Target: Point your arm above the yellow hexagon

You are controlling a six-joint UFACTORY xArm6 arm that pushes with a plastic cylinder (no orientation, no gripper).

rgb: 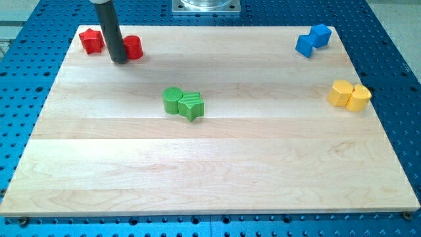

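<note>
My tip (120, 60) rests on the wooden board (210, 178) at the view's top left, grasping nothing, wedged between the red star (91, 41) and the red cylinder (134, 47). From my tip, two green blocks (183, 103) lie toward the centre, blue blocks (313, 39) far right. The yellow hexagon (341, 93), touching a yellow cylinder (359, 97), sits far right and lower.

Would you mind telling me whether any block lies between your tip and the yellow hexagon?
Nothing visible does. My tip sits at the view's top left between the two red blocks, and the yellow hexagon is at the far right. The green pair lies below that line, the blue pair above it.
</note>
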